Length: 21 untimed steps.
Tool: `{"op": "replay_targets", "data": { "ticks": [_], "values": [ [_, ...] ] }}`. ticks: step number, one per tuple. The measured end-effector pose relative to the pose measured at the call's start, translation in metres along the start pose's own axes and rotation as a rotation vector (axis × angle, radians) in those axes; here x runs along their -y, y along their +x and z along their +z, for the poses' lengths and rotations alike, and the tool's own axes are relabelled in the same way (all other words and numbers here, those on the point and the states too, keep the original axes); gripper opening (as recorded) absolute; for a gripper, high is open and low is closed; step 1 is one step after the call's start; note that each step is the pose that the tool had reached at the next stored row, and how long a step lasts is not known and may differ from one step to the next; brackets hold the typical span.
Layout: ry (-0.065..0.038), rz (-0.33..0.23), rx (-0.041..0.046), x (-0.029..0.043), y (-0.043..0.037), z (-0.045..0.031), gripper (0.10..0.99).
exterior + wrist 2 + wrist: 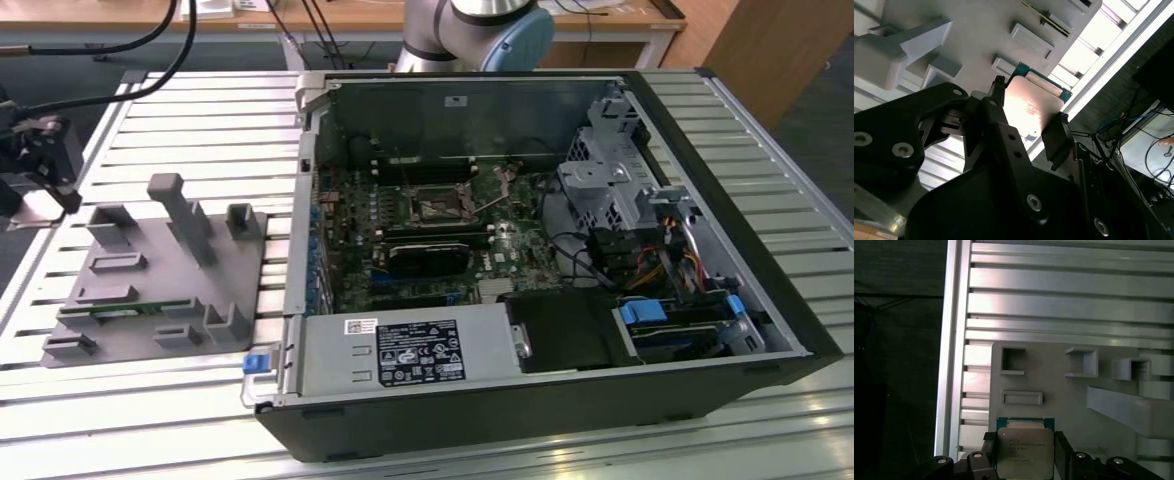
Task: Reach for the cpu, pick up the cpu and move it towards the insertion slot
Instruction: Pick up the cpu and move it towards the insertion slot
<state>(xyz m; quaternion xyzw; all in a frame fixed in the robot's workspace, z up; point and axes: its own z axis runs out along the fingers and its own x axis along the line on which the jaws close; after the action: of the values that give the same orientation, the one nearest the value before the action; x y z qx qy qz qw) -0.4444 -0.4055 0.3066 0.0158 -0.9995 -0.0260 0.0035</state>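
In the exterior view, you have the black gripper (32, 168) at the exterior view's left edge, just beyond the grey plastic fixture plate with upright blocks (144, 262). The insertion slot (435, 207), a square silvery-framed socket with a dark centre, sits on the motherboard inside the open black computer case (534, 425), well apart from the gripper. The fixture's upright blocks and the case's near wall stand between them. Everything rests on the ribbed aluminium table (200, 100).

In the second wrist view, the gripper (1028, 119) is closed narrowly on the cpu (1030, 106), a flat, nearly square chip with a shiny silver top and a thin green rim. Its fingers (1055, 136) press on two opposite edges. The silver face is turned towards the camera, with the fixture plate (979, 30) behind it.

In the first wrist view, the cpu (1024, 440) lies flat-on between the fingers (1061, 449). Its slightly longer sides run along them, so the grip is across the shorter width. Rectangular grey pockets of the fixture (1079, 405) lie just beyond it, then the table slats (1054, 290).
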Motion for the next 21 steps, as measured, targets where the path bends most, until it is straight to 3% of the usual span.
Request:
{"op": "replay_targets", "data": {
  "ticks": [21],
  "values": [
    [0.000, 0.000, 0.0000, -0.0003, 0.0000, -0.0062, 0.545]
  ]
}}
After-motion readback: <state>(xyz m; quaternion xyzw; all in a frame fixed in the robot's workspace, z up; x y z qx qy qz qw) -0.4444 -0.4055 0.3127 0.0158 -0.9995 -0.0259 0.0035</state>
